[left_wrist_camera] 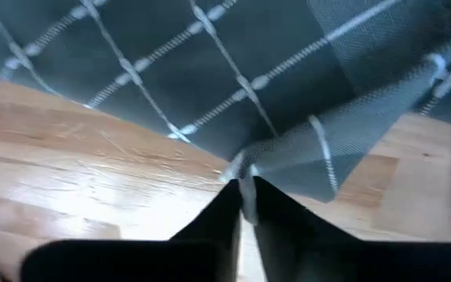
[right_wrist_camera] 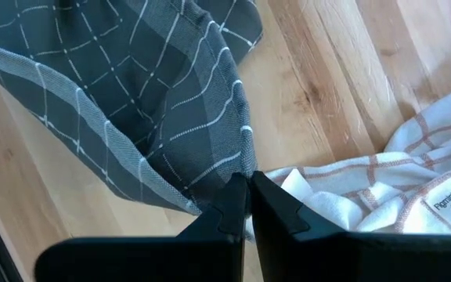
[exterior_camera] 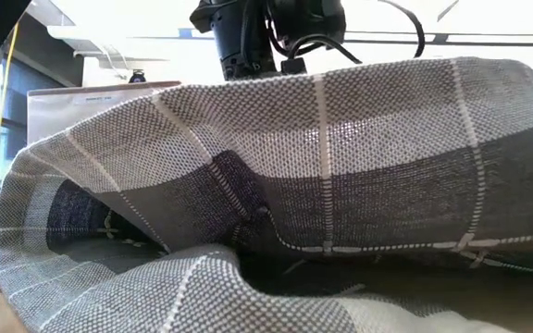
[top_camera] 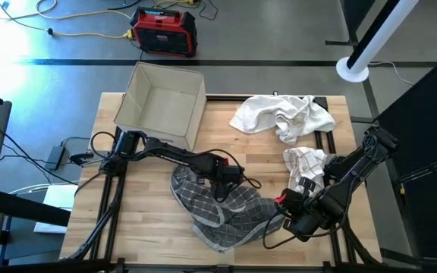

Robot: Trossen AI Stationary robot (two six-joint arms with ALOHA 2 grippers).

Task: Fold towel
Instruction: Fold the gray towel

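Grey concrete floor surrounds a pale wooden worktop [top_camera: 150, 227], which carries everything in play. At its far left edge stands an open cardboard box [top_camera: 161, 102]; a white towel [top_camera: 283, 115] lies crumpled at the far right, and a smaller checked cloth [top_camera: 306, 163] sits nearer on the right.

Between the arms, toward the near middle, the grey plaid towel [top_camera: 218, 205] lies bunched and rumpled, not yet flat. The left gripper [top_camera: 220, 173] sits at the towel's far side, and its wrist view shows the jaws together, clamped on a corner of the fabric [left_wrist_camera: 245, 168]. The right gripper [top_camera: 288, 203] is at the towel's right edge, jaws likewise pinched shut on a hem [right_wrist_camera: 245, 176], just beside the checked cloth.

To do this step well, both arms probably need to lift and draw apart until the cloth hangs taut, so the creases fall out before any fold is laid. The right arm should pull clear of the checked cloth, which could otherwise snag and drag along.
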